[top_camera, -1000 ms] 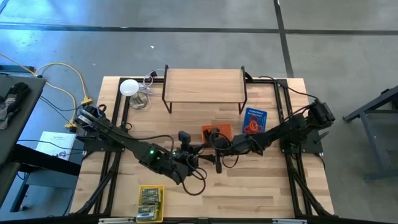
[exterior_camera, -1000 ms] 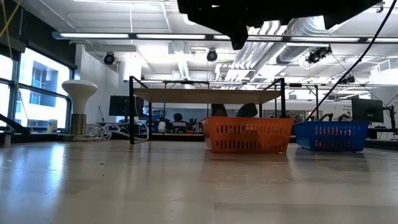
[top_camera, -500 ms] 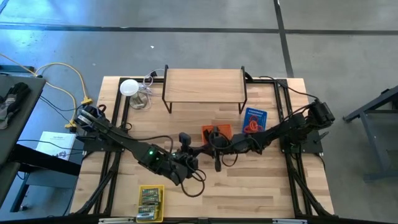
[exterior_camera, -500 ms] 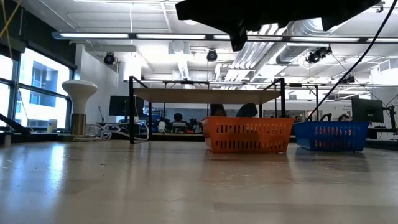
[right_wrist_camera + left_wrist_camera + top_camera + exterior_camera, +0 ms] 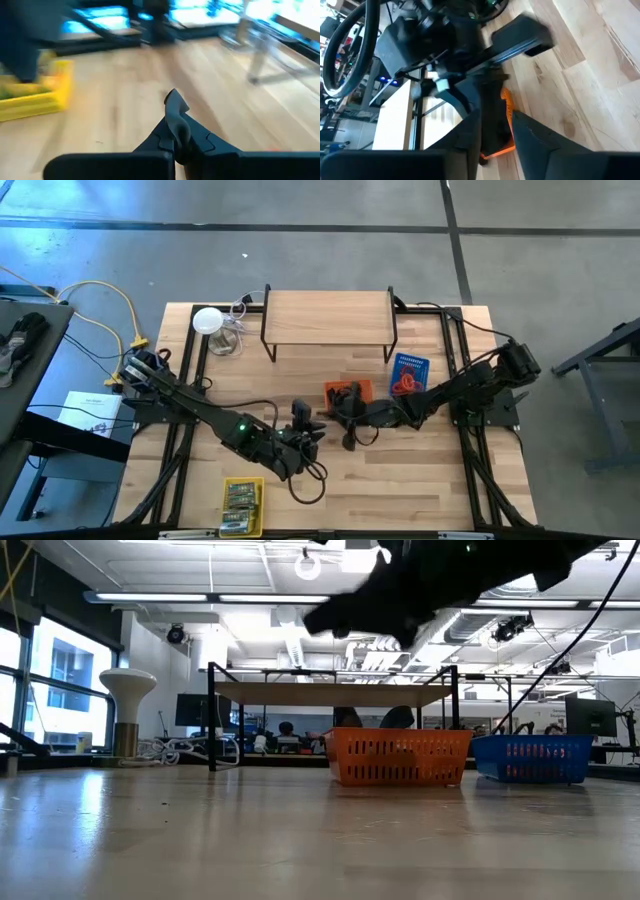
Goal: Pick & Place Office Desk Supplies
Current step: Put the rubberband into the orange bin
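The right gripper [image 5: 348, 442] is hovering above the tabletop [image 5: 400, 480] beside the orange basket [image 5: 357, 388], fingers clenched on a black clip [image 5: 172, 107] (its tip poking out). The left gripper [image 5: 305, 423], facing it nearby, is showing parted fingers. Yellow-green packs [image 5: 240, 498] are lying in the yellow basket [image 5: 226, 529].

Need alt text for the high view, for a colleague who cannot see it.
Seen from overhead, the left pincer and right pincer nearly meet mid-table beside the orange basket. A blue basket sits further right, a yellow basket at the near edge, and a wooden shelf at the far side.
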Available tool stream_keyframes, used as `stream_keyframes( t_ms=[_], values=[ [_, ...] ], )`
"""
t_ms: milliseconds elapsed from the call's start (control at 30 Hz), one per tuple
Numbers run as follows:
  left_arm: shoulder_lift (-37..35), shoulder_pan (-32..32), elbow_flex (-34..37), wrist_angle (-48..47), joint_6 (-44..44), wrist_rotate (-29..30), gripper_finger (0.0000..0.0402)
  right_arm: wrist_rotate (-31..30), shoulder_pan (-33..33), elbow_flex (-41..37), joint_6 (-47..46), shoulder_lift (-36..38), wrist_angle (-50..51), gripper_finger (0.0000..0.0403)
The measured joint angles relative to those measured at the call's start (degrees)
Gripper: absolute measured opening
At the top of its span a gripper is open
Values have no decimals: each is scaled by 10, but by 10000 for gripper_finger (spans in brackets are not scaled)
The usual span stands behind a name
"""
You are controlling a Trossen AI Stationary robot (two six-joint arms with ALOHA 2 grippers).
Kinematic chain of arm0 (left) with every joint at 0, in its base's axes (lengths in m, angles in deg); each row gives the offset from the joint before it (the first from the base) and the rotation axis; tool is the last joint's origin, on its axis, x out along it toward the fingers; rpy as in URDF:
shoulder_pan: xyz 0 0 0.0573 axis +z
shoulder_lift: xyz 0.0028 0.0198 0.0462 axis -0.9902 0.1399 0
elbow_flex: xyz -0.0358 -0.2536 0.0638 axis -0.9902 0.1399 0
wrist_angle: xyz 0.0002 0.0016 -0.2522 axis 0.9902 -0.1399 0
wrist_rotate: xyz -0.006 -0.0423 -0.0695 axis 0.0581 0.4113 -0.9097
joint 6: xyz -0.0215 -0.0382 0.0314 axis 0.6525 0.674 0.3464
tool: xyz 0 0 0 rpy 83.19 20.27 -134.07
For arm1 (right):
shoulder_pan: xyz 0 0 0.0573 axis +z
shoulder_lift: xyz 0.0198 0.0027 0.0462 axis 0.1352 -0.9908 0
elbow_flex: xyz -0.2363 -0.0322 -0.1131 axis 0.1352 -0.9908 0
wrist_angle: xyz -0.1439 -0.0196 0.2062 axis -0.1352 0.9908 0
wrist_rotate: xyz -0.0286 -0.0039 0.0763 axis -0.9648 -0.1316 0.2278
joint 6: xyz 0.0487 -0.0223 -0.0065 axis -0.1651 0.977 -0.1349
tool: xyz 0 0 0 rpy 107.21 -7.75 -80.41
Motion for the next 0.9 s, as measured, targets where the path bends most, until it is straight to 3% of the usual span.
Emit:
stream_keyframes(
  t_ms=[167,267,433,600,733,900],
  values=[
    [0,-2,0,-14,33,0,116,-119,-2,0,-92,28,159,3],
    [0,-3,0,-28,71,-2,117,-153,-5,0,-150,44,236,3],
    [0,5,0,-38,103,-61,117,-138,-36,0,-230,48,317,3],
    [0,16,0,-39,108,-94,117,-85,-62,0,-267,46,352,11],
    [0,17,0,-40,123,-98,118,-78,-63,0,-273,46,360,49],
    [0,15,-1,-61,204,-98,118,-65,-56,0,-281,46,362,127]
  ],
)
